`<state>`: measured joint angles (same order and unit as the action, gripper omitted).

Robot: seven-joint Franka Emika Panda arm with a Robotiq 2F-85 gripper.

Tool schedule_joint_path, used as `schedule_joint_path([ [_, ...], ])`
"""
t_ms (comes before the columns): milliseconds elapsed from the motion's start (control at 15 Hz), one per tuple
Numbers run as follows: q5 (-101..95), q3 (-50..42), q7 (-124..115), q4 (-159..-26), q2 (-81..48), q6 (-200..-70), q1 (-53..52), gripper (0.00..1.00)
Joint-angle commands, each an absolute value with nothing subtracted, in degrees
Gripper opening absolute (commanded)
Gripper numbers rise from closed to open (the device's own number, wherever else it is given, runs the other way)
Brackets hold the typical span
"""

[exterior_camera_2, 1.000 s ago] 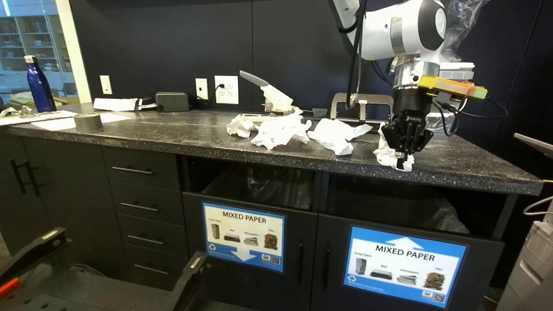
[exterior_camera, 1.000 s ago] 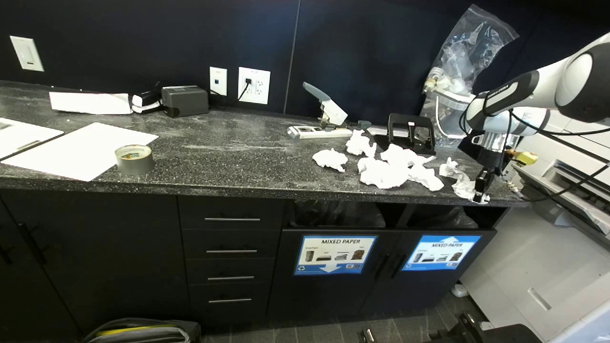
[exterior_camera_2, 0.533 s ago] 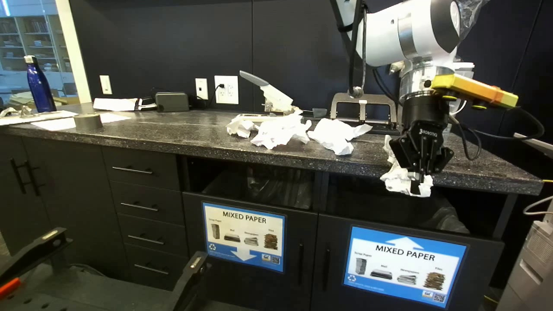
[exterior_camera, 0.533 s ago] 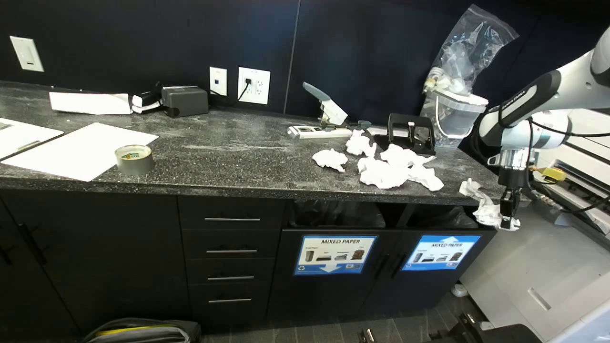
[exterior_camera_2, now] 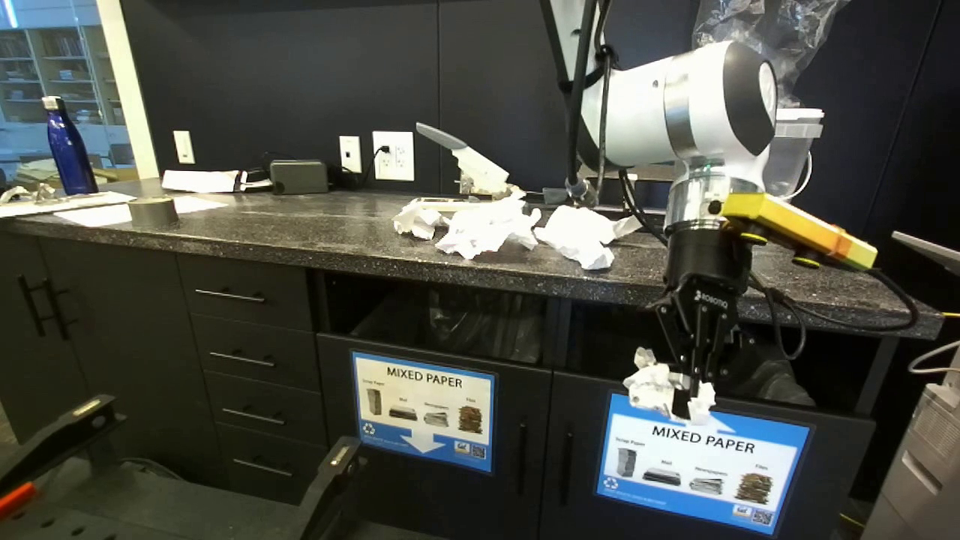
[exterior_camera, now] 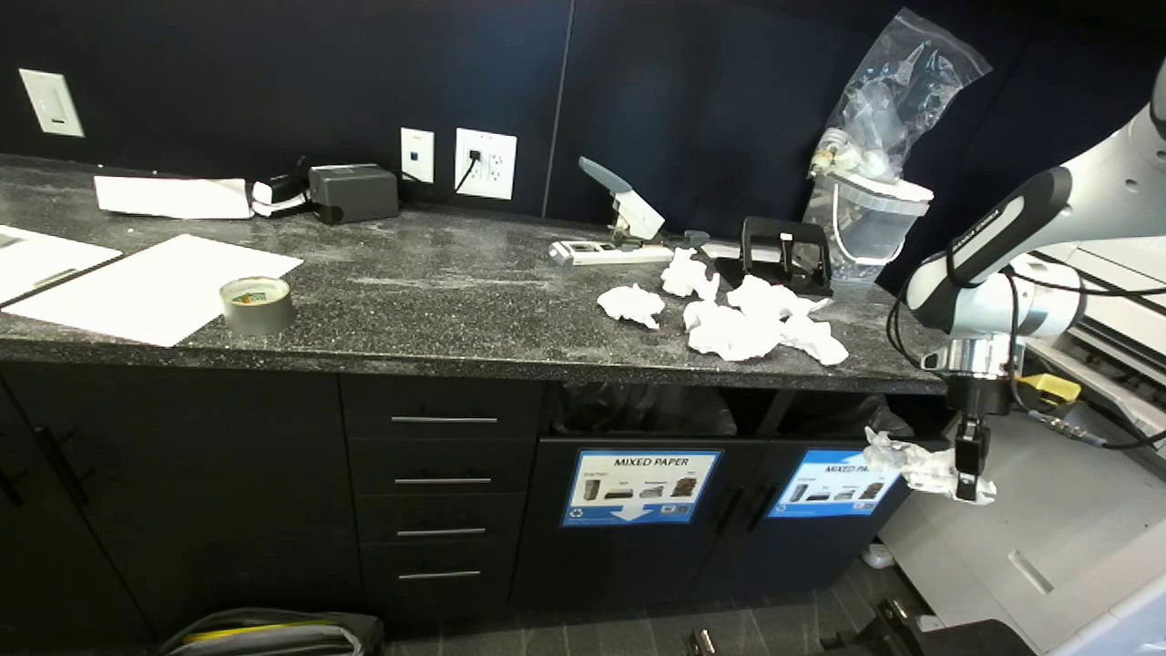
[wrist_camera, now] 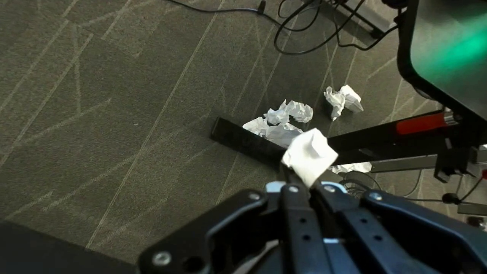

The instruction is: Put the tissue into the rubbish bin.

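In an exterior view my gripper (exterior_camera: 969, 489) has the tissue (exterior_camera: 927, 468) pinched, lower right, long axis slanting down-right. In an exterior view it's steeper, in front of the rubbish bin (exterior_camera_2: 831, 457). Wrist view: end pokes up-frame, right of center.

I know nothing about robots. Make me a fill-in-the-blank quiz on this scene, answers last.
The gripper holds a crumpled tissue in front of the rubbish bin, whose blue sign reads MIXED ____.
The white arrow on the neighbouring sign points ____.
Stacked one above another are ____ drawers.
The tall bottle is coloured ____.
Answers: PAPER; down; four; blue.
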<state>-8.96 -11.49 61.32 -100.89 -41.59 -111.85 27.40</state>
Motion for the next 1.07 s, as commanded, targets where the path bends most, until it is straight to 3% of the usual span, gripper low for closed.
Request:
schedule_joint_path([
  [0,-7.29,-10.34,60.87,-103.81,-41.96,-120.76,28.45,0.01],
  [467,-0.68,-7.89,57.05,-108.78,-44.51,-142.51,30.44,0.01],
  [1000,5.34,2.12,59.65,-113.09,-43.70,-163.40,39.79,0.02],
])
